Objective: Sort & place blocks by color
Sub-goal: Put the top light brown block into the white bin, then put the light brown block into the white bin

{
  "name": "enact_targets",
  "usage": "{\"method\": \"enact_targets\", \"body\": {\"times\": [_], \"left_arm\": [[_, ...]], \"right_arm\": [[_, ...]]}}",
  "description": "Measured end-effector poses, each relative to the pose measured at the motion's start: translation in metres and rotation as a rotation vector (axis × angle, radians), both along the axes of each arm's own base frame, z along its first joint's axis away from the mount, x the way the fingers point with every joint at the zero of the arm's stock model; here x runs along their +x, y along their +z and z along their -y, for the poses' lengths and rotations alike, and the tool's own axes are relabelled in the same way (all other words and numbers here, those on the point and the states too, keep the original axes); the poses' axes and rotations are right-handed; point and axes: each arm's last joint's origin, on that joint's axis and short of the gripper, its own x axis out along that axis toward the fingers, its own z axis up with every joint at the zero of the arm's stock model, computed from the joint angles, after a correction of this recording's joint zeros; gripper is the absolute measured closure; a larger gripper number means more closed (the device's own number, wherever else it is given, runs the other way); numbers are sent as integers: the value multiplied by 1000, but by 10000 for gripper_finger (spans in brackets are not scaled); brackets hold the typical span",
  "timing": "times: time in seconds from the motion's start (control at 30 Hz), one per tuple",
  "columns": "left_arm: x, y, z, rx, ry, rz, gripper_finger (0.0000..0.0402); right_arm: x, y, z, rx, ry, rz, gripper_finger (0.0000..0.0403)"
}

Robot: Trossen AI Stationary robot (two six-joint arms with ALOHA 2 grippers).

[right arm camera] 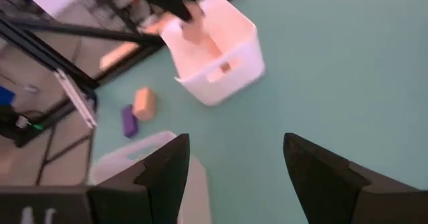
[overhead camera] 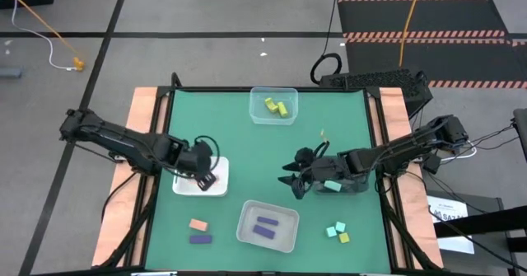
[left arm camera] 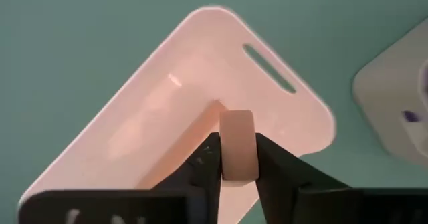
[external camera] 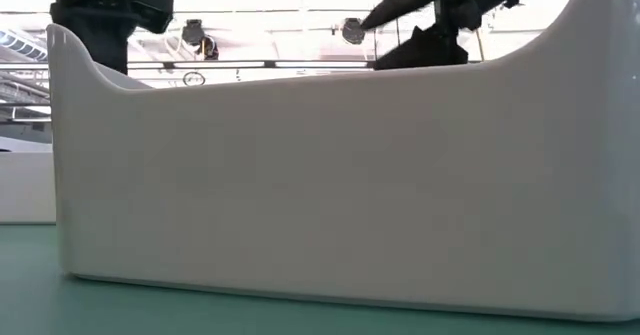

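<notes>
Step in hand: the left claw (left arm camera: pixel 237 174) hung over the white bin (overhead camera: pixel 216 183) on the left of the green surface (overhead camera: pixel 247 144), clamped on a salmon block (left arm camera: pixel 237 144); the release looked near.
Doing it well: the block should be kept inside the bin's walls, lowered a little, then let go by a small opening, so it would drop flat rather than bounce off the rim.
Right claw: the right claw (right arm camera: pixel 231 160) stood wide and empty above the middle of the surface, near a teal block (overhead camera: pixel 331 185).
Still loose: a salmon block (overhead camera: pixel 198 225) and a purple block (overhead camera: pixel 200 239) lay side by side near the front left; teal and yellow cubes (overhead camera: pixel 338 231) sat front right.
Already sorted: yellow blocks (overhead camera: pixel 276 107) lay in the clear tray (overhead camera: pixel 257 115) at the back, purple bars (overhead camera: pixel 265 226) in the front tray (overhead camera: pixel 247 235).
</notes>
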Motion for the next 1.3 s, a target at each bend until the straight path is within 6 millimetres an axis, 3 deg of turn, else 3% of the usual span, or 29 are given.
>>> {"method": "enact_targets", "body": {"times": [0.2, 0.37, 0.6, 0.9, 1.1, 1.3], "left_arm": [[10, -17, 5, 15, -26, -95, 233], [15, -22, 7, -53, -42, -131, 203], [12, -16, 34, -164, -161, -58, 213], [1, -10, 110, -217, -616, 172, 235], [-10, -28, 141, -109, -849, 148, 236], [-10, -50, 157, -14, -1017, 109, 236]], "right_arm": [[2, 6, -3, 14, 8, 64, 172], [3, 8, -5, 18, 17, 90, 172], [2, 8, -8, 18, 29, 91, 172], [2, 8, -10, -31, 57, 89, 172], [2, 8, -10, -71, 75, 86, 172], [2, 8, -10, -100, 89, 84, 172]]}}
